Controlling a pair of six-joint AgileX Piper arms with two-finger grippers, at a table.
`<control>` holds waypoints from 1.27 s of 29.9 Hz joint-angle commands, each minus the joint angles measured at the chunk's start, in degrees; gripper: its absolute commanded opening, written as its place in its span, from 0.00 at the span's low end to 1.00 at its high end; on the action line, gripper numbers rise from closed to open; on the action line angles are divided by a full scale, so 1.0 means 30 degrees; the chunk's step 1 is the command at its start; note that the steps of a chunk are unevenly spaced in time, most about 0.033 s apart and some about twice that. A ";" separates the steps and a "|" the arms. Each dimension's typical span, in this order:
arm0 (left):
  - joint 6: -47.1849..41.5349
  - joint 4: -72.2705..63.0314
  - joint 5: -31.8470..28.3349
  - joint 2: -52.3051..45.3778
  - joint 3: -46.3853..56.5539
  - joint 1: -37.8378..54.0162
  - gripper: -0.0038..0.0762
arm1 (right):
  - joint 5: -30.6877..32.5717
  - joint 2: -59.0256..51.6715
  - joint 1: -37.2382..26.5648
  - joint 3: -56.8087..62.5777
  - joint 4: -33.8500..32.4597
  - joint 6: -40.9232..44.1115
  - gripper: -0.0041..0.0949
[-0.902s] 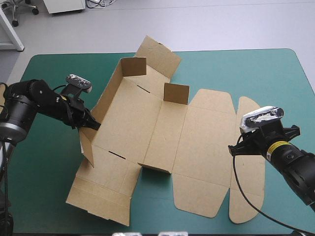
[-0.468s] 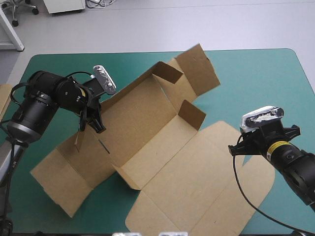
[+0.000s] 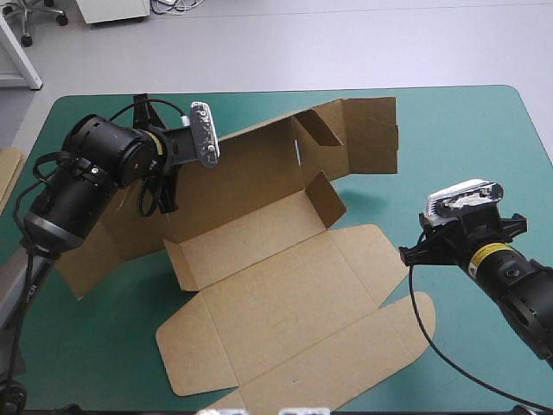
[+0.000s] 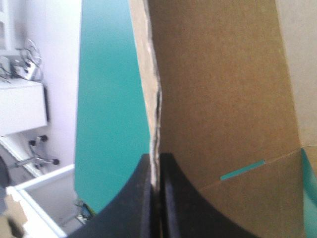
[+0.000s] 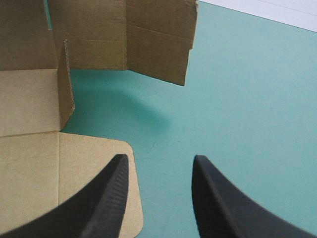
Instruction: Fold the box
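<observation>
Left gripper [image 4: 156, 159] at 10 o'clock on the surface [image 3: 484, 138]: clamped tight on the edge of a raised wall of the box [image 3: 276, 285], board pinched between both fingers. Box mid-surface, walls up at 12 o'clock, lid flat toward 6. Right gripper [image 5: 158, 163] at 4 o'clock: fingers apart, holding nothing, just beside the lid's rounded flap.

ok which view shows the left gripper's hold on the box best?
Left wrist view: the left gripper is shut on the box wall's edge, seen close. High view shows the arm at that wall, fingers mostly hidden. Right wrist view shows box panels, table and the right gripper's fingers.
</observation>
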 commanded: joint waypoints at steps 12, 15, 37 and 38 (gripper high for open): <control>-0.1479 0.5544 -1.0781 0.0974 -0.0606 -0.0600 0.04 | -0.1348 -0.0023 -0.0003 -0.0732 -0.0820 0.0027 0.44; -0.3002 0.5866 -1.1359 0.1154 0.0316 -0.0806 0.04 | -0.1348 -0.0023 -0.0003 -0.0732 -0.0865 0.0027 0.44; -2.9436 2.7361 -1.5279 0.1176 0.8727 -0.0957 0.04 | 0.0944 -0.0061 -0.0003 -0.0560 -0.3388 0.1617 0.44; -2.9694 2.7361 -1.5279 0.1176 0.8785 -0.0957 0.04 | 0.0987 -0.0061 -0.0003 -0.0457 -0.3881 0.2085 0.44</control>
